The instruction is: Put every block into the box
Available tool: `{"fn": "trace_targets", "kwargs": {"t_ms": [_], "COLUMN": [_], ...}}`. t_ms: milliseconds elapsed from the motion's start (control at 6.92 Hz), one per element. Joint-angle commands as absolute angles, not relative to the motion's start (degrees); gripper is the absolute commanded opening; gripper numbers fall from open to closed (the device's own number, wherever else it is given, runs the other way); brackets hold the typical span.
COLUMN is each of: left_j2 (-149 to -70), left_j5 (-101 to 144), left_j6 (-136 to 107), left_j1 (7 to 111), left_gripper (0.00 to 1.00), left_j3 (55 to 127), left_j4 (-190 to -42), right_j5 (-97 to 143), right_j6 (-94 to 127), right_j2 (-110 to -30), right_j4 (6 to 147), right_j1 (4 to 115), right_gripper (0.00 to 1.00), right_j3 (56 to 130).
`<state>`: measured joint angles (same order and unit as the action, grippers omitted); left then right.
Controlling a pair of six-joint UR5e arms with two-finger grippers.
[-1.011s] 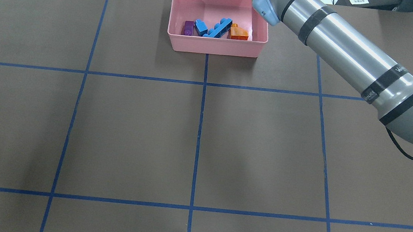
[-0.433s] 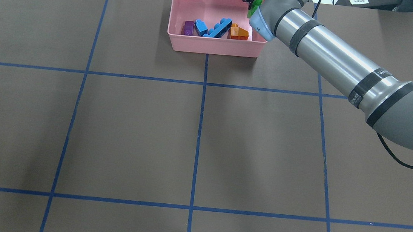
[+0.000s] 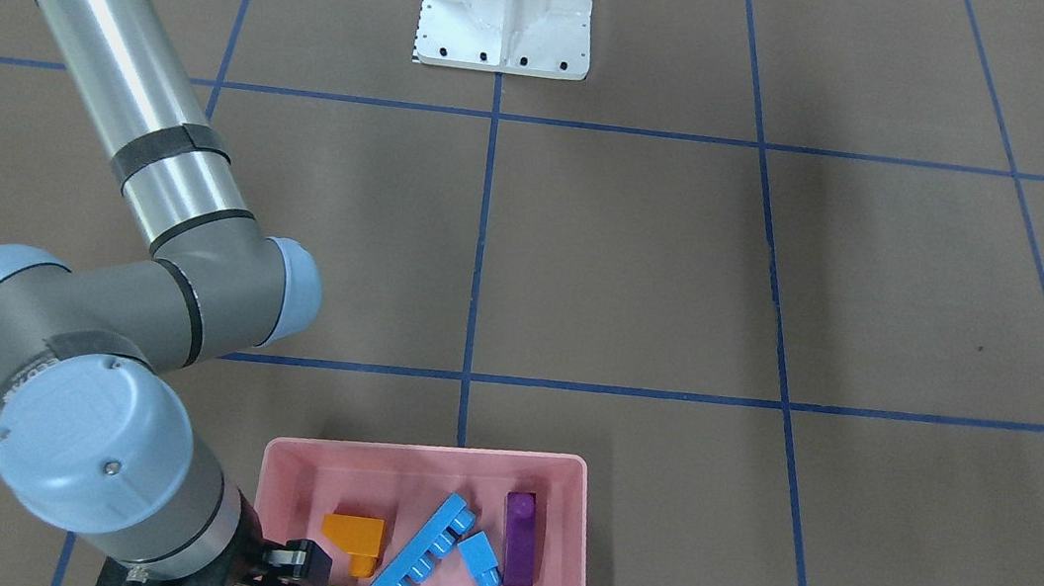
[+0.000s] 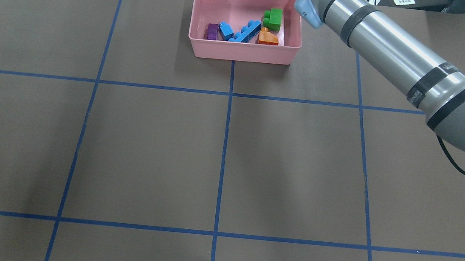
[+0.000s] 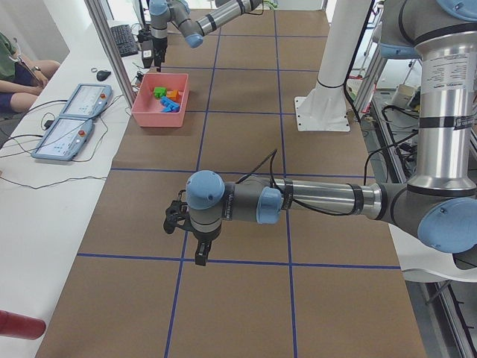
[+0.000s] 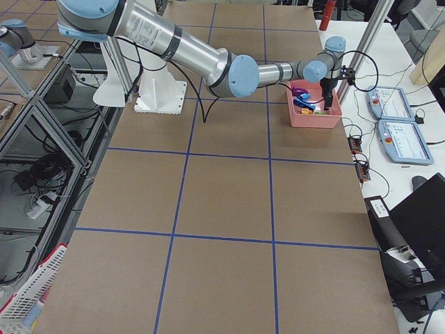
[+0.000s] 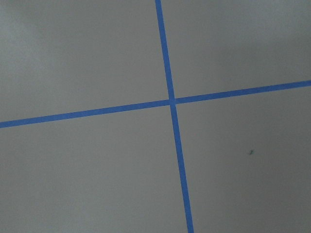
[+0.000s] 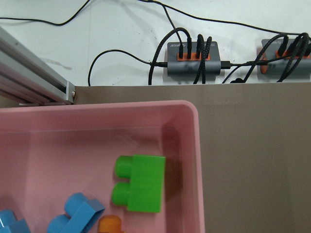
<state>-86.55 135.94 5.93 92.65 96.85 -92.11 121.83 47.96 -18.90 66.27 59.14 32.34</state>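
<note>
Inside the smooth pink box lies a studded green block.

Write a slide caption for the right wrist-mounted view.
Green block lies loose in a corner of the pink box, beside a blue block and an orange one.

Five blocks I count: green block, orange block, purple bar, blue cube, long blue bar. One pink box.
</note>
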Motion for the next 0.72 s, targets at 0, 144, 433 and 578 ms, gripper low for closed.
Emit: {"fn": "trace_targets", "kwargs": {"t_ms": [0, 144, 433, 578], "left_j2": [-86.6, -86.6, -87.0, -86.9], "left_j5": [136.5, 136.6, 136.6, 136.6], "left_j6": [6.4, 6.4, 5.6, 5.7], "left_j1": [92.6, 92.6, 92.6, 92.6], "left_gripper": [1.00, 1.00, 1.00, 1.00], "left_j3": [96.8, 97.0, 97.1, 97.2], "left_j4": [-92.1, -92.0, -92.0, -92.0], "right_j5": [128.0, 128.1, 130.2, 130.3], "right_j6": [37.2, 31.3, 24.9, 19.9], "right_j2": [-22.1, -26.8, -41.4, -50.6], "right_j4": [89.7, 98.2, 100.5, 100.5], "right_j1": [64.0, 66.0, 70.3, 72.1], "right_gripper": [1.00, 1.00, 1.00, 1.00], "right_j3": [48.5, 58.5, 73.6, 81.0]}}
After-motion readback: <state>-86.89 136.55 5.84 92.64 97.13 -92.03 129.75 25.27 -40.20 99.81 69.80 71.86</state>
